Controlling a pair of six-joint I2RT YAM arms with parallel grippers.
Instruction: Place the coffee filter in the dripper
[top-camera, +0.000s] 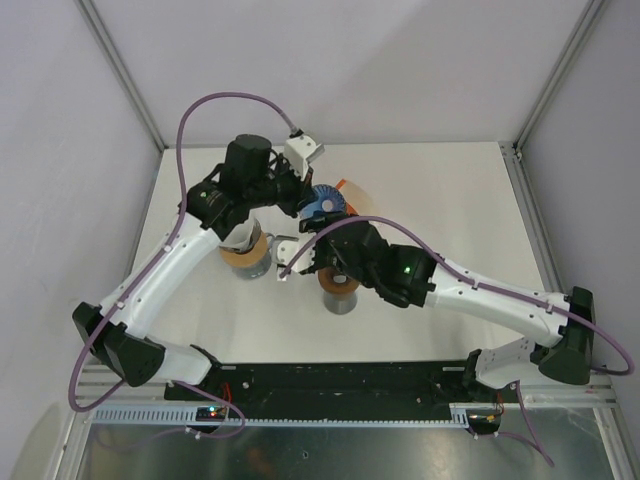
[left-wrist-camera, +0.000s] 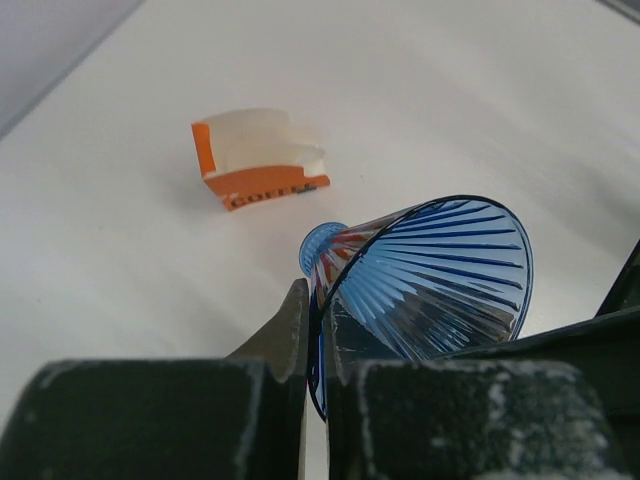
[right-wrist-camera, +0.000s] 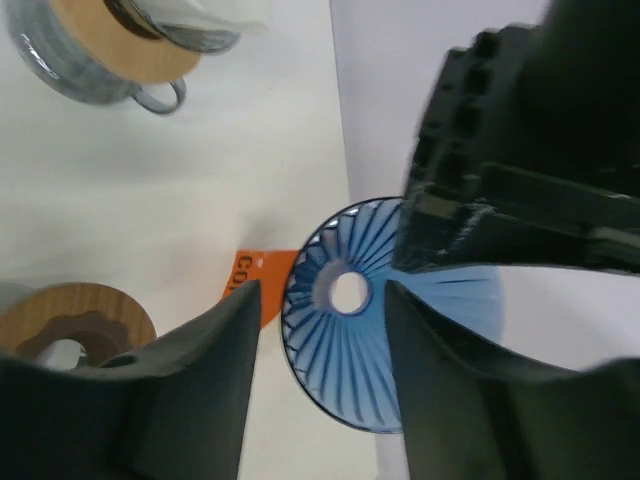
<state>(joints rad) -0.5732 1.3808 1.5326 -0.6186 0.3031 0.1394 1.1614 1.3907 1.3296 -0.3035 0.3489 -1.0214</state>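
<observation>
One dripper (left-wrist-camera: 440, 280) rim pinched in left claw (left-wrist-camera: 318, 316).

A robotics lab test cell, seen from above: a plain white worktop (top-camera: 450, 190) is boxed in by blank pale walls (top-camera: 350, 60) and bare aluminium frame posts (top-camera: 120, 70). A left arm (top-camera: 170, 265) and a right arm (top-camera: 490, 295), both white and black, are bolted to a black mounting plate (top-camera: 340, 380) at the near edge (purple cables (top-camera: 215, 100) loop loosely from them). A slotted cable duct (top-camera: 140, 413) runs alongside the plate.
</observation>
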